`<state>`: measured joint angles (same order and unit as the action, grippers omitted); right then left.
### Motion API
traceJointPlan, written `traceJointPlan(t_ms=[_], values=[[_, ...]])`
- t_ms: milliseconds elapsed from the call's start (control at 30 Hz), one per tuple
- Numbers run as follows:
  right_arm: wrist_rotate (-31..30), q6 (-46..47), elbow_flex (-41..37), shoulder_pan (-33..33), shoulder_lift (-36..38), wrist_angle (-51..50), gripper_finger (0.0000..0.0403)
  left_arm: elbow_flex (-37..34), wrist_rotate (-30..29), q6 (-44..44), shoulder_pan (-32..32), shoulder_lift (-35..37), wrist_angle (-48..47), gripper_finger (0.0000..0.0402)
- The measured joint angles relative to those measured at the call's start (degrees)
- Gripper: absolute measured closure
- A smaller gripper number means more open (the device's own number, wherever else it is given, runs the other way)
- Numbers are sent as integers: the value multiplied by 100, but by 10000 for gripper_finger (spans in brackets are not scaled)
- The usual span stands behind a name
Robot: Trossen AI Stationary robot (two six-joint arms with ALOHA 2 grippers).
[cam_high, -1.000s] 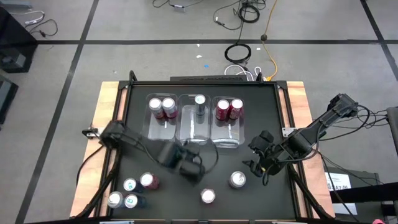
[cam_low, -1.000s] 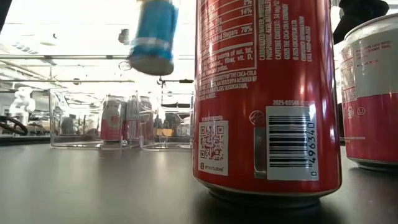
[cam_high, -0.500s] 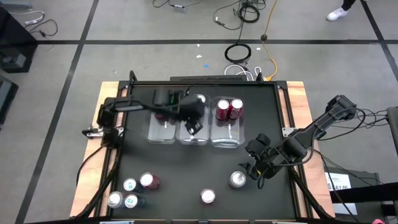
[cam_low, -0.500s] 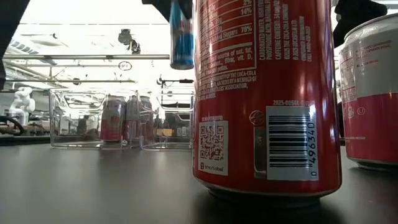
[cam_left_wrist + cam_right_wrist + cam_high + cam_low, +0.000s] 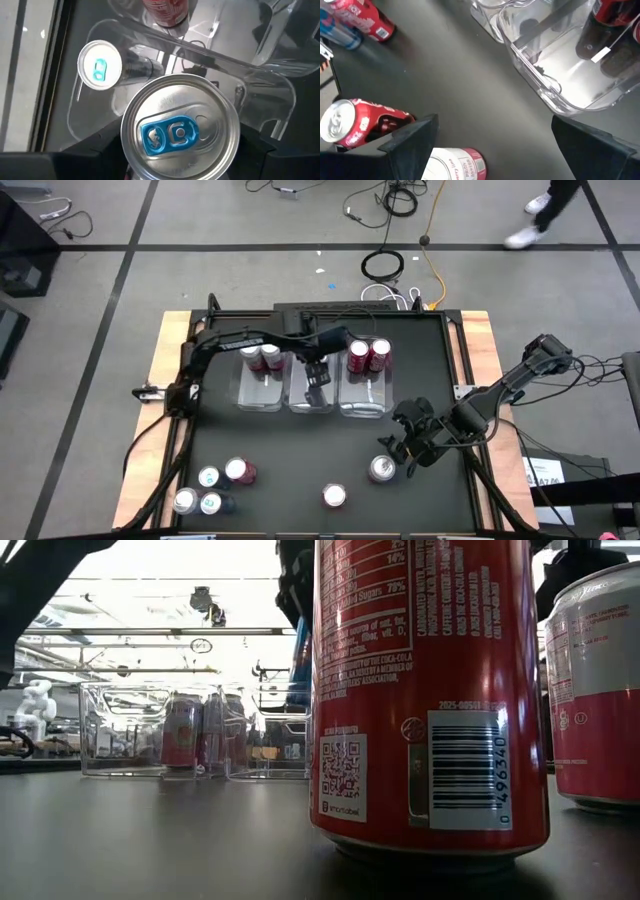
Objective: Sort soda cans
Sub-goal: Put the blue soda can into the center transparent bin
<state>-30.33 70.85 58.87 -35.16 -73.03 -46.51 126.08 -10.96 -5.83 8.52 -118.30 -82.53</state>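
My left gripper (image 5: 318,372) is shut on a silver-blue soda can (image 5: 180,131) with a blue tab, which hangs over the middle clear bin (image 5: 312,395). One can with a teal tab (image 5: 100,62) stands in that bin. The left bin (image 5: 258,385) holds two maroon cans, and the right bin (image 5: 366,392) holds two red ones. My right gripper (image 5: 402,448) is open above the table, just beside a silver-pink can (image 5: 382,468) that stands on its base. Several more cans (image 5: 210,485) stand near the front left. My left gripper pinches the can's upper side wall (image 5: 126,150) between its two fingers (image 5: 95,155), one on each opposite side. The fingers come steeply from above. The can hangs upright with its top up, lifted clear above the middle bin.
A lone red can (image 5: 333,496) stands near the table's front edge and fills the low view (image 5: 430,690). A raised black rim (image 5: 455,350) runs around the dark table top. Bare table lies between the bins and the front cans.
My left gripper has carried the silver-blue can from above the table's near middle toward the far edge and stands over the middle bin; its wrist has rolled on the way. The can stays lifted and upright. My right gripper has edged slightly left, toward the silver-pink can.
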Motion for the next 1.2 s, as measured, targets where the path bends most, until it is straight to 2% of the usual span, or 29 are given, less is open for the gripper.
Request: traceJointPlan(t_ms=[267, 433, 633, 767, 933, 1200], values=[[7, 370, 0, -2, 0, 1, 21, -190, -39, 323, 264, -38, 380, 146], [15, 503, 0, -2, 2, 23, 21, -1094, 101, 207, 307, 20, 905, 146], [15, 503, 0, -2, 2, 150, 21, -2037, 71, 164, 206, 50, 1040, 146], [15, 503, 0, -2, 2, 156, 21, -2468, 36, 115, 152, 368, 1340, 146], [13, 503, 0, -2, 4, 154, 21, -3059, 37, 12, 194, 1047, 2163, 146], [4, 503, 0, -2, 7, 163, 21, -4420, 72, -183, 559, 1995, 3376, 146]])
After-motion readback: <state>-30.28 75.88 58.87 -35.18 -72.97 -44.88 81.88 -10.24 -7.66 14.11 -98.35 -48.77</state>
